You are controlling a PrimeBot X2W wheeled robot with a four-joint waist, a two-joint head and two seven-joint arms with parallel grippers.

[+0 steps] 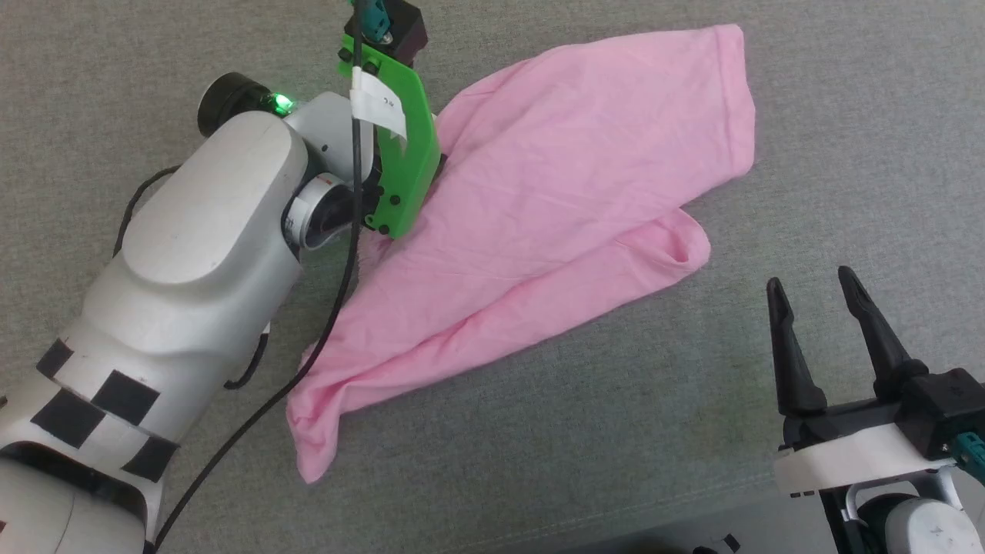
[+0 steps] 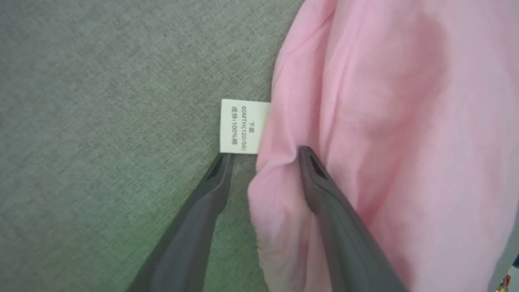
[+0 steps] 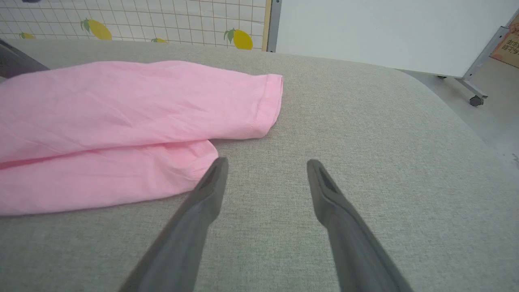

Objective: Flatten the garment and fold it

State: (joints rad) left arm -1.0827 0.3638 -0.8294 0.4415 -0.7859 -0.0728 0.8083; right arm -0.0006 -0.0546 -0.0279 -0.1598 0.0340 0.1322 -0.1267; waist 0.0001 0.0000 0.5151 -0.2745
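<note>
the small white rectangular fabric tag (image 2: pixel 244 126) at the edge of the light pink thin-fabric shorts (image 2: pixel 385 121) carries sideways grey print: "60mth(120/56)" and a line with "100%" (the chinese characters beside them are blurred). red print on the brown cardboard box (image 3: pixel 511 44) is cut off.

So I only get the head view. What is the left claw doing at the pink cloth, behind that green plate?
Observer: The left gripper straddles the edge of the garment, with one finger over the grey surface and the other over the pink fabric.
Operator: Has it pinched anything?
Observer: Not yet. Its jaws stand apart with a fold of fabric between them.
Operator: Anything else there?
Observer: A small white tag sticks out from the edge, by the tip of the finger on the grey side.
</note>
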